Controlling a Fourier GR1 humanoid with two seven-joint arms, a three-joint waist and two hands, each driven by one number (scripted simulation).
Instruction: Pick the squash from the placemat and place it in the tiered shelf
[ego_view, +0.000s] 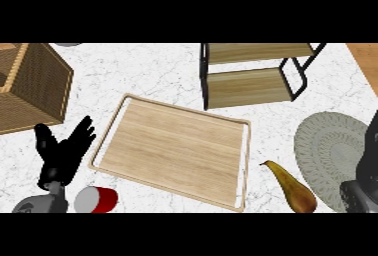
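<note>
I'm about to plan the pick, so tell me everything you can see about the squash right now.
The squash is long and pear-like, with a thin curved yellow neck widening to a brown bulb. It lies on its side on the white marble counter, neck pointing up-left and bulb toward the view's lower edge. It sits between the wooden tray and the round grey placemat, its bulb close to or just meeting the placemat's rim. No hand holds it.

Seen from head height, looking steeply down on the desk. Close enough that the wooden tray fills the middle, with shelf at the far edge. Only one view, nothing shared.
</note>
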